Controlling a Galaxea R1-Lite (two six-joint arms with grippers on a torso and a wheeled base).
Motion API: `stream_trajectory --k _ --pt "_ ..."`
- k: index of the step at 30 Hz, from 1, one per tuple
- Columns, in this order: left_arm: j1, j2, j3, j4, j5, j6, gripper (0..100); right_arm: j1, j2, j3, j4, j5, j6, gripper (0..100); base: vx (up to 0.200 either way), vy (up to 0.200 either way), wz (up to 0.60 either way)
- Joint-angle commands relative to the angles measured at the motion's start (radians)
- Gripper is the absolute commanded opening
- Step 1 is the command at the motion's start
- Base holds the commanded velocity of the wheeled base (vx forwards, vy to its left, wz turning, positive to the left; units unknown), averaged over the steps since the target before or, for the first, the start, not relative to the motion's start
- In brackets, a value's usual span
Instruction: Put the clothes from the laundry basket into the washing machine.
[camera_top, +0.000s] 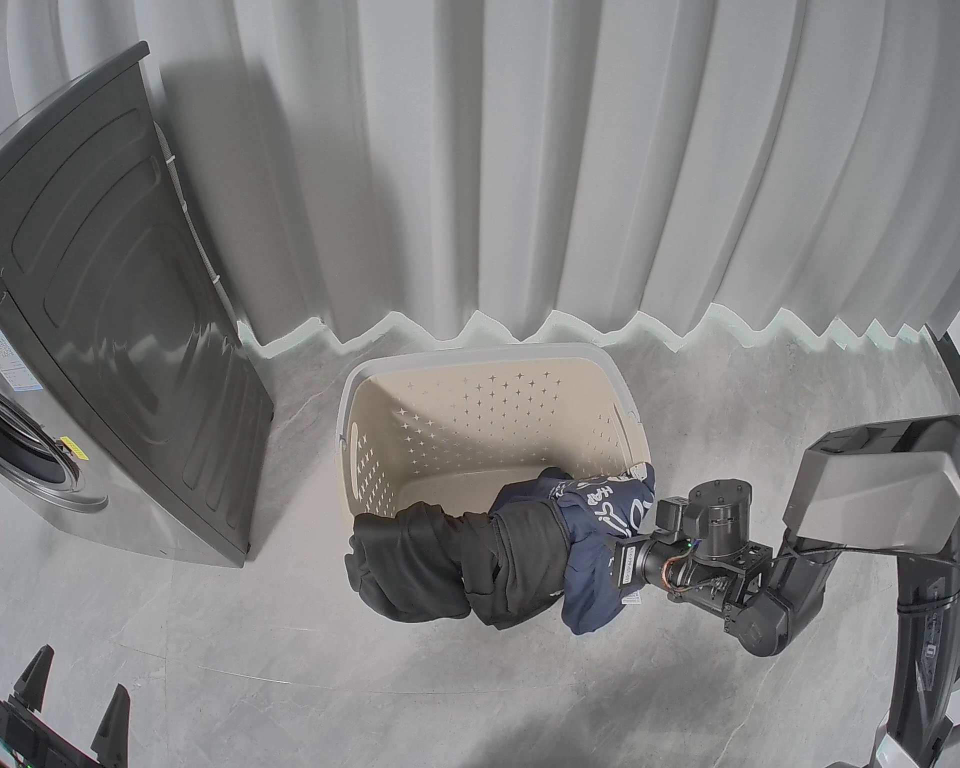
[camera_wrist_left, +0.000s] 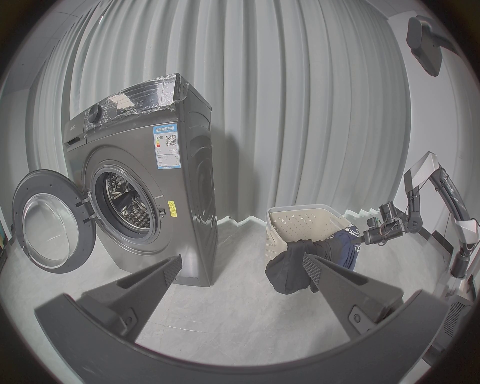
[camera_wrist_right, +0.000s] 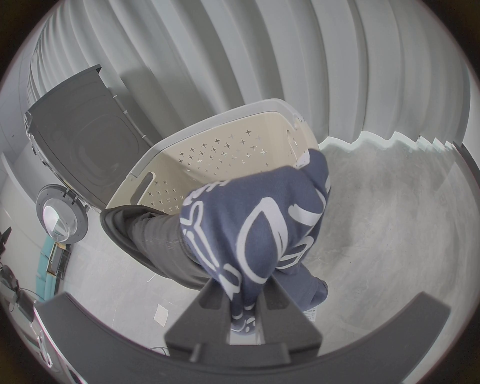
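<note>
Firmly held at the rim.
Head view: navy garment (camera_top: 598, 515) and black garment (camera_top: 440, 560) drape over the near edge of the laundry basket (camera_top: 480, 352). Left wrist view: left gripper (camera_wrist_left: 241, 262) spread, bare floor (camera_wrist_left: 240, 312) before the washing machine (camera_wrist_left: 195, 165). Right wrist view: right gripper (camera_wrist_right: 245, 314) clenches the navy garment.

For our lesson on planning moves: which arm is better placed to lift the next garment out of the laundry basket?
The right: the right gripper is shut on the blue garment draped over the rim of the laundry basket; the left gripper hangs open, apart from it.
</note>
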Motion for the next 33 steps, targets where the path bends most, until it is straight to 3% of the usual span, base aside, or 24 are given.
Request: stream_trajectory --k 1,8,33 --pt "0.000 -0.018 0.016 0.000 0.000 0.000 100 0.029 -0.179 0.102 0.000 -0.001 0.000 0 0.000 0.000 0.00" --pt "0.000 -0.018 0.016 0.000 0.000 0.000 100 0.072 -0.354 0.171 0.000 -0.013 -0.006 0 0.000 0.000 0.00" --pt "0.000 -0.018 0.016 0.000 0.000 0.001 100 0.138 -0.711 0.182 -0.036 -0.015 -0.060 0 0.000 0.000 0.00"
